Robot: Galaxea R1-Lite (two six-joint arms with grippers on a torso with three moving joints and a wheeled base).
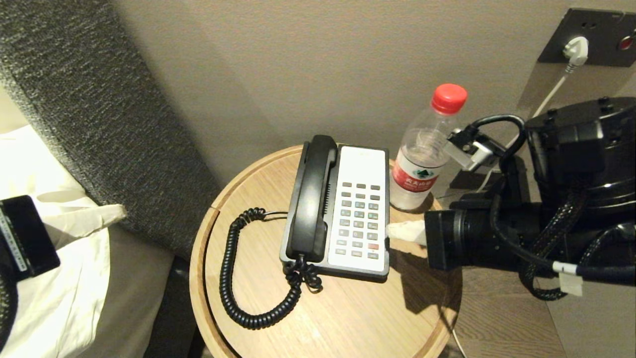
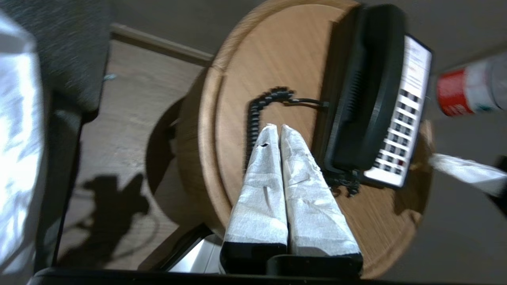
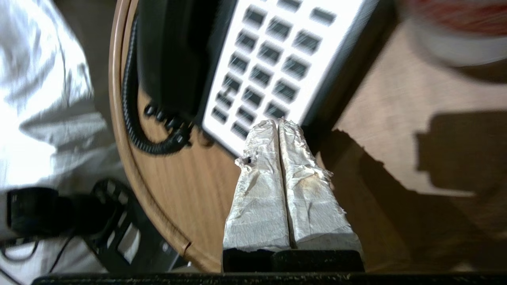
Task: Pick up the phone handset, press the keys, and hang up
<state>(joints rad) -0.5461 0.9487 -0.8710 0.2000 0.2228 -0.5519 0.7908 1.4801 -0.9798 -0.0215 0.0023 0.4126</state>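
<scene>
Two claws in play, both w/ white-wrapped fingers pressed together, nothing pinched. Right claw (image 1: 392, 231) comes in from the right at the phone base's (image 1: 361, 164) right edge, tips just beside the lower rows of keys (image 1: 358, 219), near the red key; can't tell if it touches. In the right wrist view the right claw (image 3: 277, 123) sits over the near edge of the keypad. Left claw (image 2: 276, 128) is off to the left, outside the head view's desk area; only part of the left arm (image 1: 25, 238) shows at the left edge, over the bed (image 1: 64, 278). In the left wrist view it hangs above the desk's left part, pointing toward the coiled cord (image 1: 233, 278), apart from the phone.

Phone handset (image 1: 312, 196) lies in its cradle on the left side of the base, black, lengthwise. Cord runs from its lower end, loops out across the desk to the left & back to the base's left side.

Round wooden desk (image 1: 348, 318) w/ raised rim carries the phone. Water bottle (image 1: 426, 159), clear, red cap & red label, stands upright at the back right, just beside the base's top right corner. White plug (image 1: 575, 49) sits in a dark wall plate top right. Grey padded headboard (image 1: 89, 99) at left, beside the bed.
</scene>
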